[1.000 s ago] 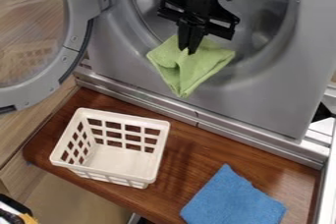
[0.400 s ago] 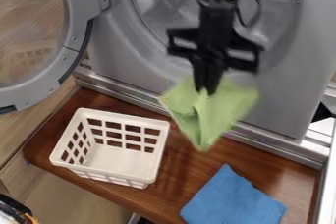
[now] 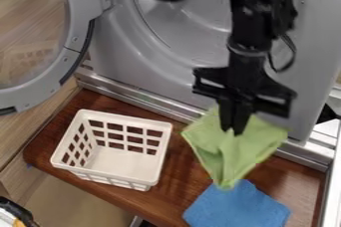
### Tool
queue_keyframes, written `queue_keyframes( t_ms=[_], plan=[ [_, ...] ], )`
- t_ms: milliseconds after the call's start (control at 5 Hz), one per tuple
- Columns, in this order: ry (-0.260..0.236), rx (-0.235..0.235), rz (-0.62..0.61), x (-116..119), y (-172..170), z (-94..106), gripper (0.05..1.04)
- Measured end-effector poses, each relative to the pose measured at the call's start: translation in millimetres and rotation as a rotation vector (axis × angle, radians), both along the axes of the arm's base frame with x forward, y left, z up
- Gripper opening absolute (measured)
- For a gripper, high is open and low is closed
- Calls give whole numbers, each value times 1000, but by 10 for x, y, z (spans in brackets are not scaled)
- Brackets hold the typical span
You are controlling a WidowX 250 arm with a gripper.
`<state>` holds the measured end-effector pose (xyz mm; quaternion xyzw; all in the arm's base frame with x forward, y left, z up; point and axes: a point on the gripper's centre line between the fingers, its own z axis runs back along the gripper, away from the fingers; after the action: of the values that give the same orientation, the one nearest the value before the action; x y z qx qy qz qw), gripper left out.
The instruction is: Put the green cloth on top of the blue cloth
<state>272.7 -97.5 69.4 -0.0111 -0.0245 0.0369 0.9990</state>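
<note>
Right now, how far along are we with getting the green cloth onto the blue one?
Picked up: the green cloth hangs pinched in the gripper's fingers. In hand: its drooping tip overlaps the far corner of the blue cloth in this view; contact is unclear. Left: bring it fully over the blue cloth and release.

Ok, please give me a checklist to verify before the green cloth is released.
1. Gripper holds green cloth: ok.
2. Blue cloth lies on the wood: ok.
3. Green cloth centred over blue cloth: not ok; in this view only its lower tip overlaps.
4. Tip clear of blue cloth, not touching: cannot tell.
5. Basket apart from blue cloth: ok.
</note>
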Motion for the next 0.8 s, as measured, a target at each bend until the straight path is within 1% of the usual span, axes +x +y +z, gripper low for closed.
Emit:
queue_keyframes(
  t_ms=[200, 400, 600, 800],
  plan=[
    [-24, -39, -9, 39, -109, -173, 54],
    [-22, -28, -25, 42, -296, -417, 54],
    [-35, -29, -42, 23, -486, -556, 54],
    [-12, -38, -23, 26, -555, -754, 54]
  ],
)
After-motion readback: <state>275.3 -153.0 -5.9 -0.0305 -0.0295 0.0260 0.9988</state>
